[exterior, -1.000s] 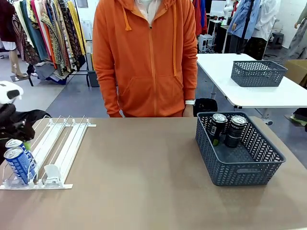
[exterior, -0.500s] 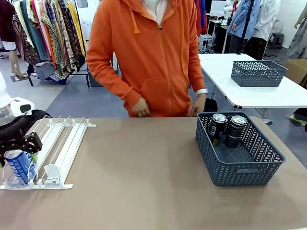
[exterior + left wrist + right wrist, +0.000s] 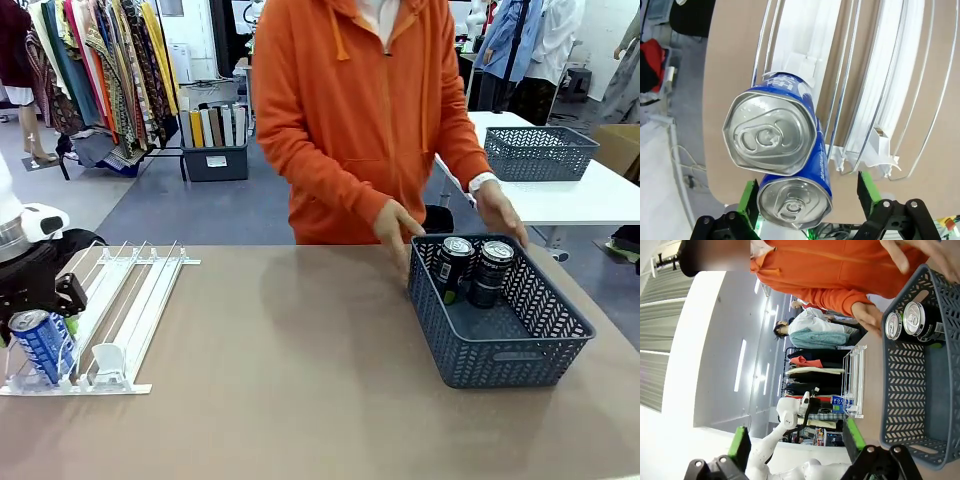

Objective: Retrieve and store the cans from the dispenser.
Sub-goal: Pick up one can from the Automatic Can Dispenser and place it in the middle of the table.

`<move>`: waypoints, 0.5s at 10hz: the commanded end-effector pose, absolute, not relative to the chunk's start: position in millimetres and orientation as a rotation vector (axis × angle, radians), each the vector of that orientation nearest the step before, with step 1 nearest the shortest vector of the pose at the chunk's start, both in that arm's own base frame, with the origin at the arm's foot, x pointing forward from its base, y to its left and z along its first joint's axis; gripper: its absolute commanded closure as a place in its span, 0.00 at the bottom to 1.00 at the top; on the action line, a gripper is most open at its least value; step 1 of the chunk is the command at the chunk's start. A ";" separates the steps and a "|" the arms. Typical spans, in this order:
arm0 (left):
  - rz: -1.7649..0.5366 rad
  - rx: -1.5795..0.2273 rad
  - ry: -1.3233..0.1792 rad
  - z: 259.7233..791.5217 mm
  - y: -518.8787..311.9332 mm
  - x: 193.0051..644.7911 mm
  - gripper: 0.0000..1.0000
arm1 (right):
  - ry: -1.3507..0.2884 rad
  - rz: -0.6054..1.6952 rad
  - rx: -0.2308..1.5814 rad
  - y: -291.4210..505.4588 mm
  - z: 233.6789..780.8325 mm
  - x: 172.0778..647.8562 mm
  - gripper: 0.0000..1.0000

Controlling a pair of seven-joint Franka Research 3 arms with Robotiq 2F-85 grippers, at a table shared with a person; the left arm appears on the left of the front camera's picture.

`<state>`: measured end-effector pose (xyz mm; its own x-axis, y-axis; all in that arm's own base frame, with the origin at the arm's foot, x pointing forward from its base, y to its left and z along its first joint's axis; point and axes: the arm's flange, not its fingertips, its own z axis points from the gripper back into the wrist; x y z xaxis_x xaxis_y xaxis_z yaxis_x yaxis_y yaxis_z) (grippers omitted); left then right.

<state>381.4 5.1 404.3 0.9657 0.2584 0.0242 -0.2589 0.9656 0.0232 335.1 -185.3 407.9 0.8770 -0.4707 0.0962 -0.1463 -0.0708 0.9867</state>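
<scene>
Two blue cans sit in the leftmost lane of the dispenser (image 3: 130, 300), at the left end of the table (image 3: 300, 390). The front can (image 3: 40, 348) sits at the clear lip. Its long axis is near upright, leaning slightly, with the silver top up. In the left wrist view both tops face the camera, with the rear can (image 3: 771, 132) above the front one. The white print on the blue sides is too small to read.

Left gripper (image 3: 805, 197) hangs over the cans with its jaws wide. The green pads (image 3: 748, 199) flank the front can. One pad is close to its side, the other stands clear, so there is no grip.

A white pusher block (image 3: 106, 360) sits in the next lane, near the lip.

Two black cans (image 3: 455, 262) stand upright side by side, tops up, in the far end of the grey basket (image 3: 500, 365) on the right. The left one has a green mark low on its side. Their labels are unreadable.

A person in an orange hoodie has one hand (image 3: 398, 225) near the basket's far left corner. The other hand (image 3: 500, 210) is over its far rim.

Right gripper (image 3: 796, 442) is spread wide and empty, well off from the basket.
</scene>
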 end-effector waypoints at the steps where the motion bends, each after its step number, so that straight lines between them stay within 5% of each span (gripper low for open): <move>1: 0.260 0.029 -0.004 403.4 2.0 385.6 0.00 | -0.482 -0.262 1.635 -186.4 410.5 334.9 0.00; 2: 0.259 0.029 -0.002 403.4 2.3 385.2 0.00 | -0.482 -0.262 1.635 -186.4 410.5 334.9 0.00; 3: 0.266 0.028 -0.005 403.1 2.8 386.6 0.60 | -0.482 -0.262 1.635 -186.4 410.5 334.9 0.00; 4: 0.266 0.032 -0.012 403.2 3.0 385.7 1.00 | -0.482 -0.262 1.635 -186.4 410.5 334.9 0.00; 5: 0.268 0.034 -0.017 402.7 3.0 386.0 1.00 | -0.482 -0.262 1.635 -186.4 410.5 334.9 0.00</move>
